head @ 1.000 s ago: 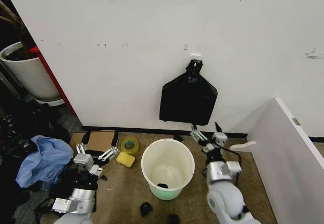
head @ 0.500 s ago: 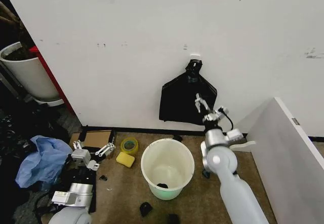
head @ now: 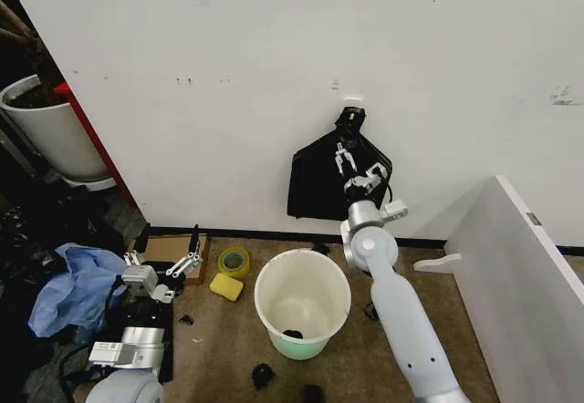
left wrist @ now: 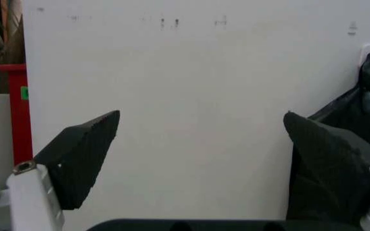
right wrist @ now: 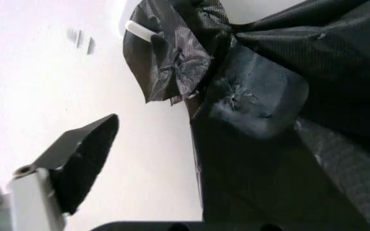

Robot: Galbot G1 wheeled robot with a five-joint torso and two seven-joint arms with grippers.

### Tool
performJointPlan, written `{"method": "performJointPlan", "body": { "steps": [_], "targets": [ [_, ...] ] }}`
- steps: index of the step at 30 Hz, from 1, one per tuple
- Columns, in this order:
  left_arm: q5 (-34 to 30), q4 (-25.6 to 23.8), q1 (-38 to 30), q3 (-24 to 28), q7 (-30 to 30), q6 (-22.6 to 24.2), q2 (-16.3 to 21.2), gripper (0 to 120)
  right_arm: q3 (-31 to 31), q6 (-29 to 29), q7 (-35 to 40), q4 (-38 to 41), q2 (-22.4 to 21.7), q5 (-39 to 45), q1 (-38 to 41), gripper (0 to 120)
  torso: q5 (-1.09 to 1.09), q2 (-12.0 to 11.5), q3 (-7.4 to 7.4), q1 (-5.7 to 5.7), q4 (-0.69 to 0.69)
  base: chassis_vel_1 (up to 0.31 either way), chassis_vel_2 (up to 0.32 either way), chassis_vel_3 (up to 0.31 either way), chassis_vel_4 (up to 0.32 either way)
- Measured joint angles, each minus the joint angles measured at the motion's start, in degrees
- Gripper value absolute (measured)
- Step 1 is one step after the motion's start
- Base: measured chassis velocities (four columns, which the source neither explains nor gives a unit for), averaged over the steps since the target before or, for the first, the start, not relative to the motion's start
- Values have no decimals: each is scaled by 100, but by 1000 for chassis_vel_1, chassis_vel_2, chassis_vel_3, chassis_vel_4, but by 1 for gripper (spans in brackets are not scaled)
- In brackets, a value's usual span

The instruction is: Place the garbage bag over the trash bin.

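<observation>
Black garbage bag (head: 338, 184) hung flat on wall, knotted top on white hook, right pincer (head: 346, 160) raised against its upper part, fingers spread wide, cream trash bin (head: 302, 303) on floor below, left pincer (head: 167, 265) low, open.

From my head view the white wall (head: 274, 75) is evenly and brightly lit, with no hard glare, while the far left corner falls into deep shadow. The hanging black bag (head: 338, 184) reads as a flat dark shape with little surface detail. My left wrist view is soft and hazy. In the right wrist view the wall washes out to near white, and the near end effector finger (right wrist: 75, 159) is out of focus.
</observation>
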Motion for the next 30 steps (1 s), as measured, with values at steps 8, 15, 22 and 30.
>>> {"method": "performJointPlan", "body": {
  "steps": [8,15,22,30],
  "targets": [
    [-34,20,-2,-7,-31,2,0,100,-15,78,-181,-235,1,-190,43,74,1,0,0,-1,0,0,0,0,0],
    [-29,41,7,3,-38,-7,2,100,-8,73,-128,-488,-65,-454,96,73,2,0,0,-1,-1,0,0,0,0],
    [-18,46,-5,9,-41,-6,4,100,90,84,-73,-518,-129,-333,211,73,1,0,0,-1,-1,0,0,0,0],
    [11,124,-81,52,-43,7,-22,100,131,127,-178,-477,-223,-273,165,50,1,0,0,-1,-1,0,0,0,0]
  ]
}}
